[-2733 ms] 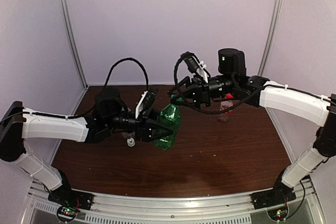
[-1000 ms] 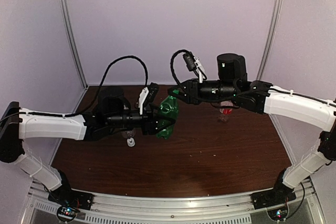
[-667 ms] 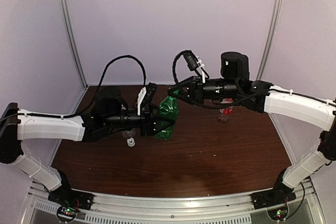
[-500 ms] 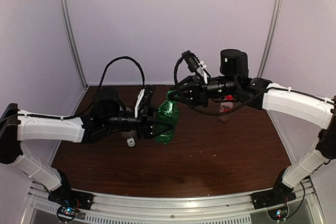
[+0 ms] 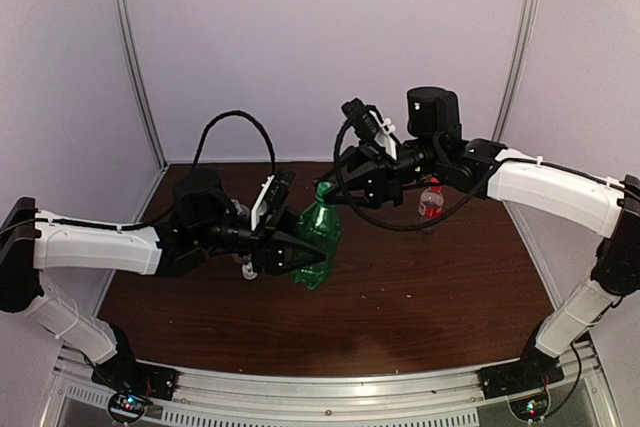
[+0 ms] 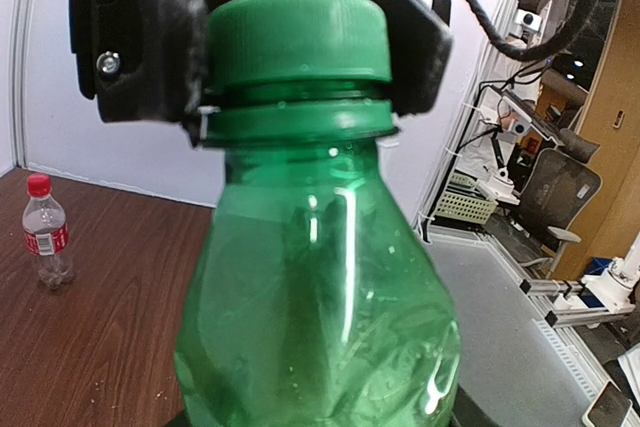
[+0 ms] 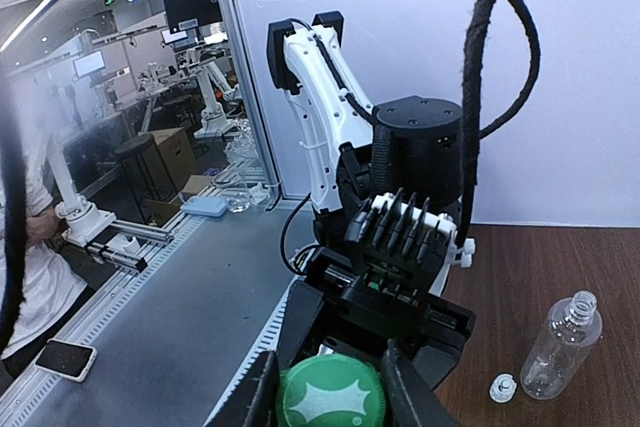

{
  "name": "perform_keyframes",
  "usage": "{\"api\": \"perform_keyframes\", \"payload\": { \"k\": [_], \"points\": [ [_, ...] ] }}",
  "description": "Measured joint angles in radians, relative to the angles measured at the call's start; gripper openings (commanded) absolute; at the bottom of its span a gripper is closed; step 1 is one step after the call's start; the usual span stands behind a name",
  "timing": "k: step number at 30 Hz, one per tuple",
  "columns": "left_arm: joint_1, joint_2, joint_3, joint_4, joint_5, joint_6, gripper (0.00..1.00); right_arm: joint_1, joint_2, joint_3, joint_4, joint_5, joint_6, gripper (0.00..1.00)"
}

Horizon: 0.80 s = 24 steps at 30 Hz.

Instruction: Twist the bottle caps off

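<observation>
We are holding the green bottle (image 5: 318,237) roughly upright above the table (image 5: 430,292), with our left gripper (image 5: 300,252) pinching its lower body. Our right gripper (image 5: 335,187) is reaching across from the right, its fingers clamping the green cap (image 6: 297,37). The red-capped bottle (image 5: 430,204) is standing behind that arm. The uncapped clear bottle (image 7: 562,347) and the white cap (image 7: 502,387) are sitting together on the table beside our left arm.

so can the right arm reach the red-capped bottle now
Probably not yet: the right gripper is clamped on the green cap. Once freed, the red-capped bottle stands unobstructed just beside that arm.

Pale lilac walls (image 5: 320,47), dark wood table (image 5: 420,297), office chair (image 6: 560,197) in bkgd.
</observation>
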Motion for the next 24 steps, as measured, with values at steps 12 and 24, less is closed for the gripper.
{"api": "perform_keyframes", "payload": {
  "k": [12,24],
  "points": [
    [0.0,0.0,0.001,-0.017,-0.079,0.018,0.32,0.002,-0.079,-0.026,-0.012,0.198,0.14,0.68],
    [0.0,0.0,0.019,-0.138,-0.268,0.065,0.32,0.013,-0.16,-0.049,-0.016,0.653,0.339,0.81]
  ]
}}
